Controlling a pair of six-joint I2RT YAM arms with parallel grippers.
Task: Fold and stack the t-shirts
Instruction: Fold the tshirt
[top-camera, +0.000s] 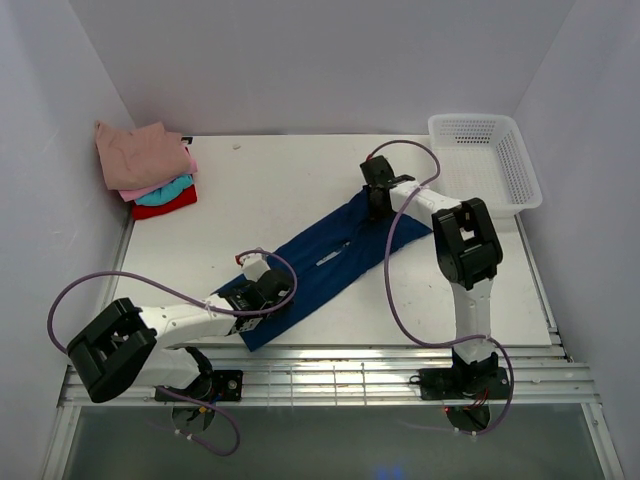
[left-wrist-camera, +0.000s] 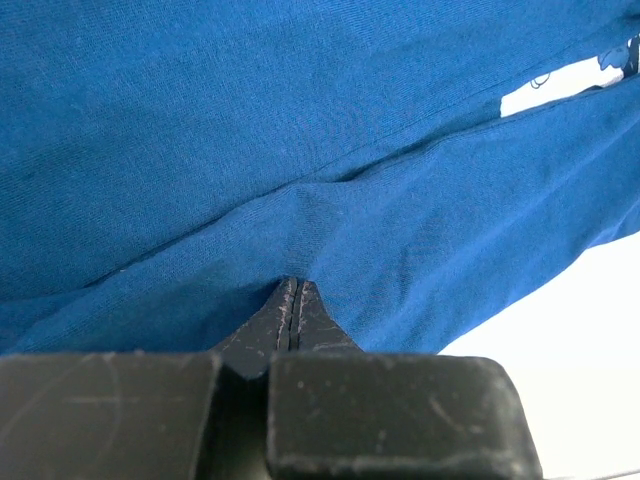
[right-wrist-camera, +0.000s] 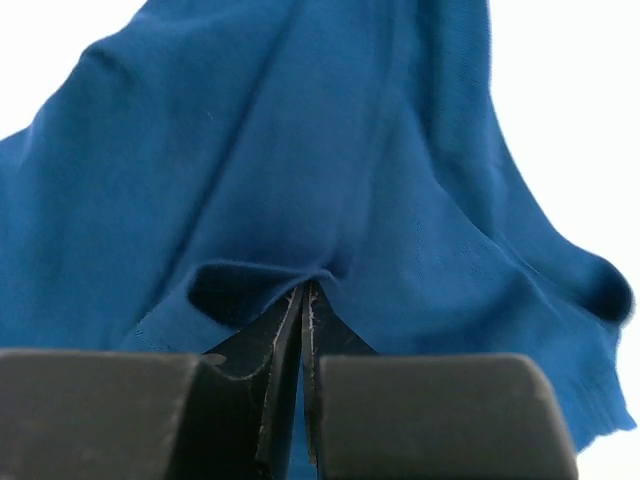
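The navy tee (top-camera: 325, 265) is found spread in a long strip on the bench (top-camera: 290, 180), left of the basket (top-camera: 485, 160). The left end effector (left-wrist-camera: 291, 300) and right end effector (right-wrist-camera: 305, 300) are each pinched closed on its cloth. The fabric is judged soft, light and limp, so the edges are best gripped.

The white surface (top-camera: 280, 190) runs back to pale walls, with a slatted metal strip (top-camera: 330, 375) along its near edge. Across its middle lies a navy tee (top-camera: 330, 265), folded into a long narrow band slanting from near left to far right, a sliver of pale print showing at its centre fold. In the far left corner sits a pile of folded tees (top-camera: 150, 170), well apart from the navy one: a red tee (top-camera: 172, 208) at the bottom on the surface, teal and pink above it, dusty pink on top. A white mesh basket (top-camera: 472, 119) stands in the far right corner
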